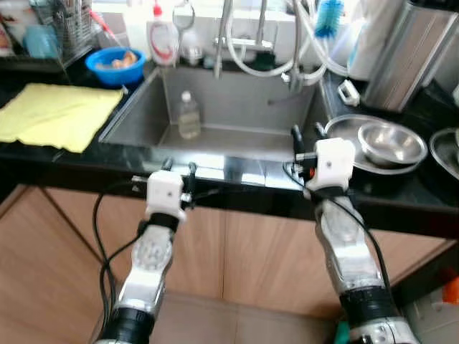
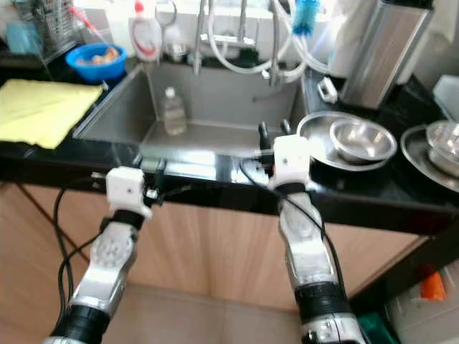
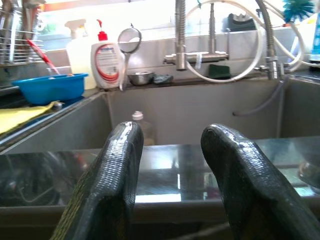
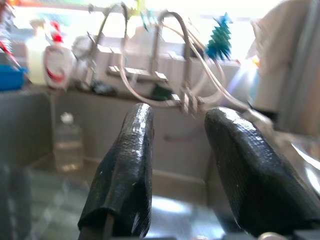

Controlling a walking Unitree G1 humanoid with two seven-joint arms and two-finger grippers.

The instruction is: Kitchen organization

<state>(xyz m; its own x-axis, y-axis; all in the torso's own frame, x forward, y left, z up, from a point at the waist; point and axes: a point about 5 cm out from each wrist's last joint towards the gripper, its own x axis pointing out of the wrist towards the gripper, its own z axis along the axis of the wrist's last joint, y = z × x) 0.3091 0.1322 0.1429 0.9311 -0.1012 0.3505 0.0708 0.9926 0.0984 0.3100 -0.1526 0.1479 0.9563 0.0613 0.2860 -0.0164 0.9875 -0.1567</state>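
Note:
A clear plastic bottle stands upright in the steel sink, near its left wall. My left gripper hovers over the sink's front rim, open with nothing between its fingers. My right gripper is open and empty too, held over the sink's front right corner, just left of a steel plate that carries a steel bowl. In the left wrist view the bottle peeks out behind one finger. In the right wrist view the bottle stands off to one side of the fingers.
A yellow cloth lies on the black counter at the left, with a blue bowl behind it. A soap bottle, a faucet with hoses and a blue brush line the back. A tall steel container stands at the right.

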